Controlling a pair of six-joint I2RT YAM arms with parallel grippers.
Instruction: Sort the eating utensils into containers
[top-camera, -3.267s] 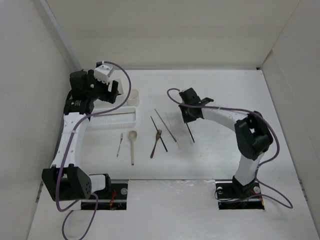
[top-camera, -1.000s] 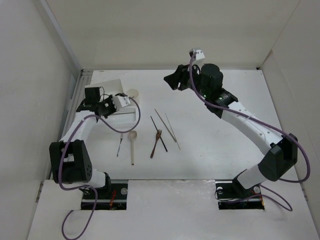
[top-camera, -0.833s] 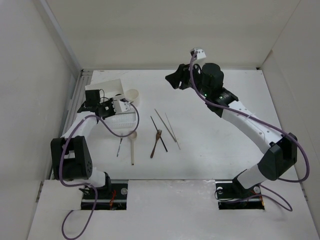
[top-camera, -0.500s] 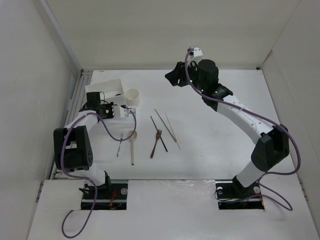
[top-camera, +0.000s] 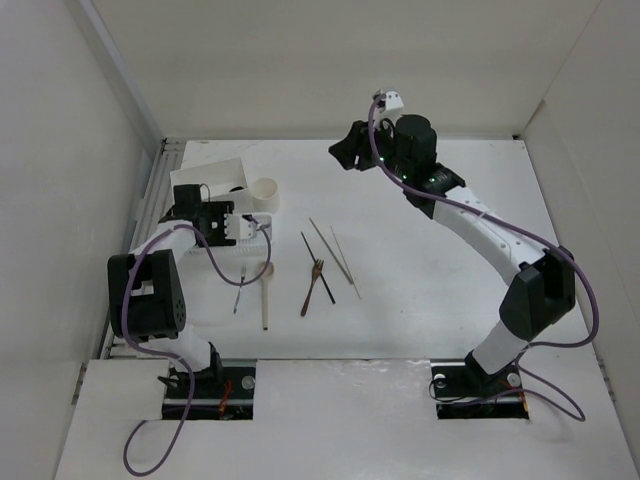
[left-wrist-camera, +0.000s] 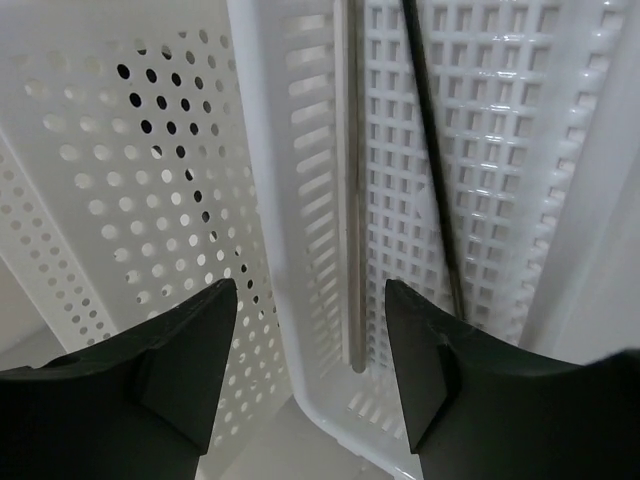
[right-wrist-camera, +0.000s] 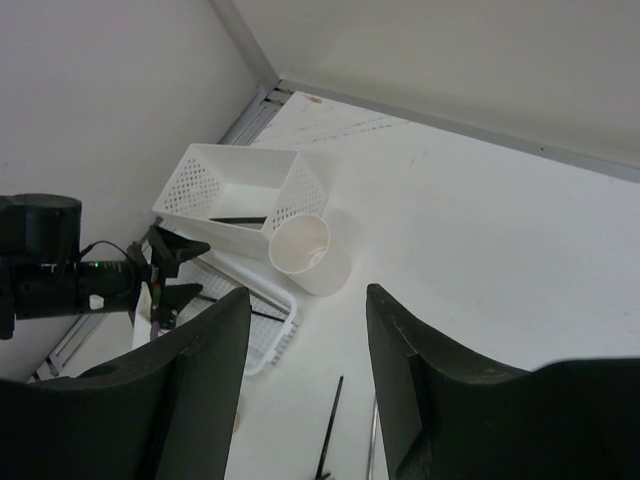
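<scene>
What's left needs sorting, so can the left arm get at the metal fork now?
Probably yes: the left gripper is open over the tray, and the metal fork lies close by on bare table, clear of the spoon.

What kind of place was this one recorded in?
Probably a lab test cell, not a kitchen: bare white walls enclose a white table, and the left arm and right arm are bolted at its edge.

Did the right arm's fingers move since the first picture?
Yes. The right arm's fingers were low beside the pale chopsticks. Now they are high above the table, only a little way from there.
</scene>
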